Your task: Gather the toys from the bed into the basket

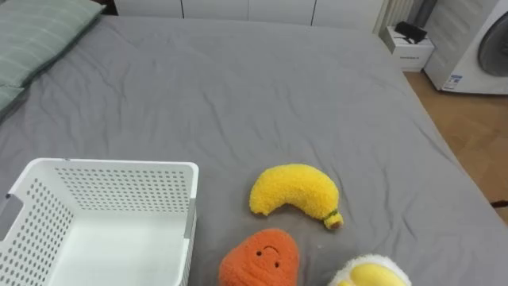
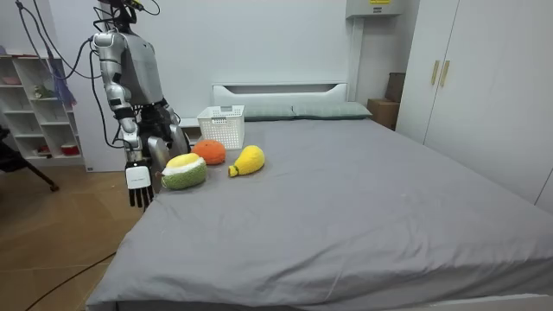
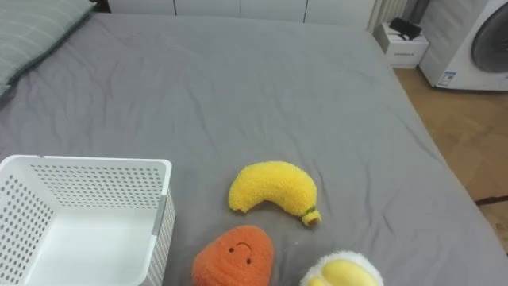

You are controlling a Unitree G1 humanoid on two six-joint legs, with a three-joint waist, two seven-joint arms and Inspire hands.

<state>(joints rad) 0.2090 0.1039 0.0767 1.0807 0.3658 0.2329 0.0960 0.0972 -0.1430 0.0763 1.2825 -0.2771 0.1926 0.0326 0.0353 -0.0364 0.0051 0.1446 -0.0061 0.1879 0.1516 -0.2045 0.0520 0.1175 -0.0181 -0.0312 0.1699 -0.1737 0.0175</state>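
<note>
Three plush toys lie on the grey bed near its front edge. A yellow banana is in the middle. An orange round toy with a face lies just in front of it. A yellow, white and green fruit lies to the right. To their left stands a white perforated basket with nothing in it. I stand at the bed's side. My right hand hangs open beside my leg, below the mattress edge. My left hand is a dark shape behind the toys.
Striped pillows lie at the far left by the headboard. Beyond the bed's right side are a wooden floor, a white box and a washing machine. A shelf stands behind me and wardrobes across the room.
</note>
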